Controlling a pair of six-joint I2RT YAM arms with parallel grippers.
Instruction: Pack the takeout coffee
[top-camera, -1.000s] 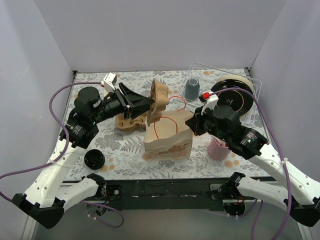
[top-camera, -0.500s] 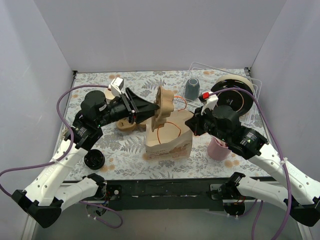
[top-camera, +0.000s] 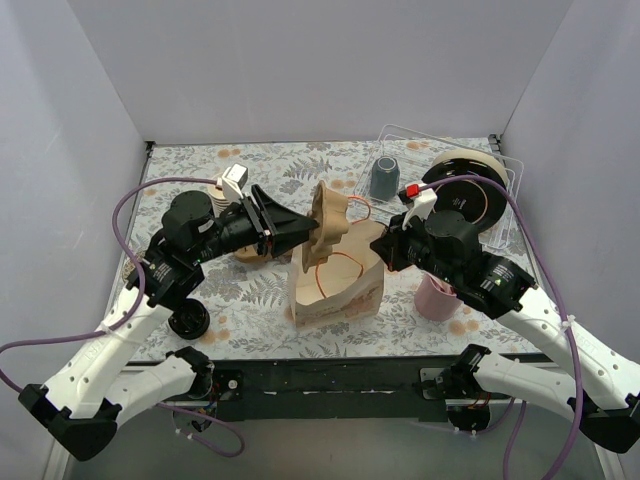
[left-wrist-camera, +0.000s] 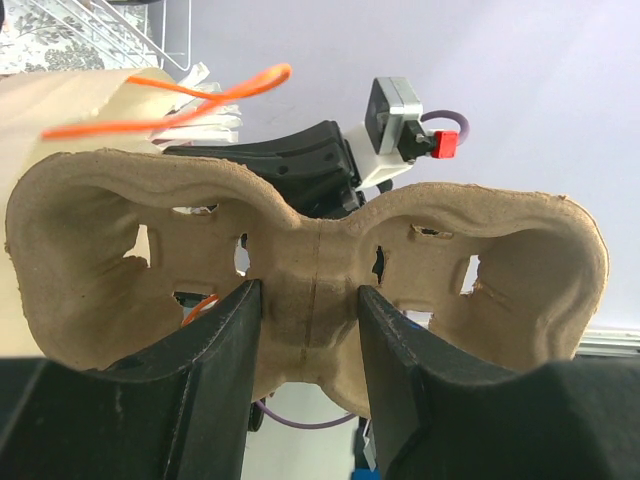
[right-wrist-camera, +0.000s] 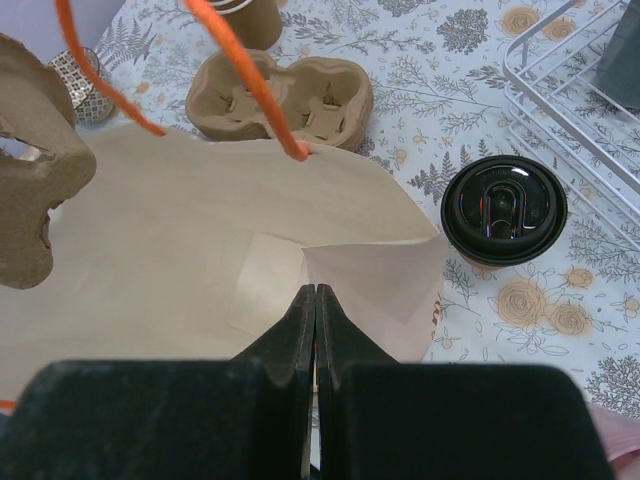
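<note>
Left end effector (left-wrist-camera: 308, 296), clamped on the carrier (left-wrist-camera: 500, 250), has brought it over to the bag (right-wrist-camera: 200, 230), whose rim right end effector (right-wrist-camera: 315, 296) pinches; coffee (right-wrist-camera: 503, 208) stands on worktop (right-wrist-camera: 450, 60) just beside bag, i.e. not packed yet.

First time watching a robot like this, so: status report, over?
Left end effector clamps a cardboard cup carrier at the paper bag mouth. Right end effector shut on bag rim; takeout coffee on table, outside bag.

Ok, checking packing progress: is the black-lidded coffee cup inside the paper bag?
No, the takeout coffee stands on the table outside the paper bag, next to its corner.
</note>
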